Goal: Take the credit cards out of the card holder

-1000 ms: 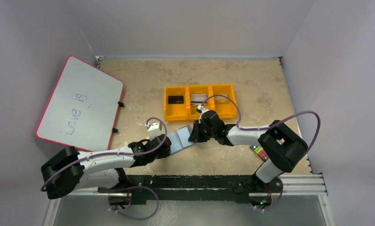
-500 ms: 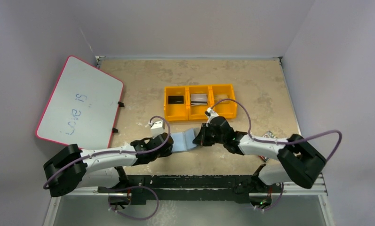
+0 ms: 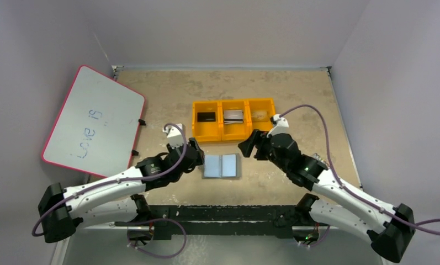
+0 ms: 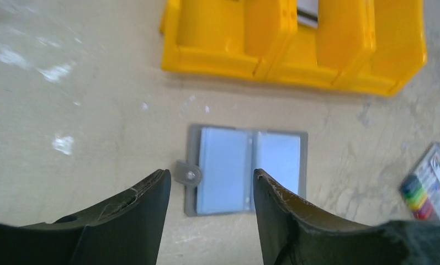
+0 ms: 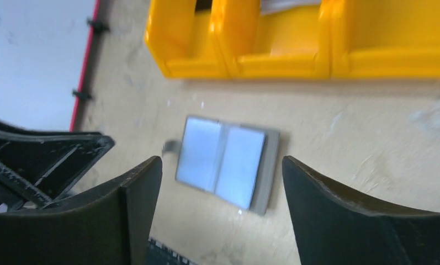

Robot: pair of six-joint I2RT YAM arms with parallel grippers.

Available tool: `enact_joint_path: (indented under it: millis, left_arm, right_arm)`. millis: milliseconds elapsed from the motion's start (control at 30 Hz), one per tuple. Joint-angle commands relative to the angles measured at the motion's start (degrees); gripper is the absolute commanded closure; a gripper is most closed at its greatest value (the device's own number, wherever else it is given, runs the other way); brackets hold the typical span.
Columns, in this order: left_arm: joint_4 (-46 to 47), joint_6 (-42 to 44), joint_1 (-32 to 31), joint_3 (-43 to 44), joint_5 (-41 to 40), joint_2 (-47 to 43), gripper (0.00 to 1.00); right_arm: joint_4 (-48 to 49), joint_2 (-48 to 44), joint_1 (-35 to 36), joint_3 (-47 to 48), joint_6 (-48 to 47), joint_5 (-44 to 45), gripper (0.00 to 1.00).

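Note:
The card holder (image 3: 222,165) lies open and flat on the table, pale blue-grey inside up, its snap tab (image 4: 187,173) to the left. No card shows in its pockets. The credit cards lie in the yellow tray (image 3: 234,132): a black one (image 3: 206,116) in the left part, a silver one (image 3: 233,116) in the middle, a pale one (image 3: 258,115) on the right. My left gripper (image 3: 195,155) hangs open just left of the holder, above it and touching nothing. Up and to the holder's right, my right gripper (image 3: 247,145) is open and empty.
A white board with a red rim (image 3: 93,121) leans at the far left. A pack of coloured crayons (image 4: 427,187) lies right of the holder. The yellow tray's front wall (image 5: 272,69) stands a short way behind the holder.
Both grippers have let go of the card holder, opened and drawn up and apart. The holder, held tilted between them before, now lies flat on the table.

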Motion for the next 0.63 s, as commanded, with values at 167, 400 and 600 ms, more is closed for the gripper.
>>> enact_joint_path:
  millis: [167, 400, 600]
  left_arm:
    - [-27.3, -6.0, -0.3, 16.1, -29.6, -4.9, 0.34]
    - [-36.9, -7.5, -0.3, 23.6, -35.4, -4.0, 0.32]
    - [-30.3, -3.4, -0.4, 19.4, -33.8, -9.7, 0.26]
  right_arm:
    - [-7.7, -6.2, 0.0, 7.8, -10.7, 30.6, 0.01]
    - [-9.1, -11.0, 0.0, 5.7, -6.2, 33.9, 0.0]
    - [-8.1, -13.9, 0.0, 3.0, -6.0, 31.6, 0.0]
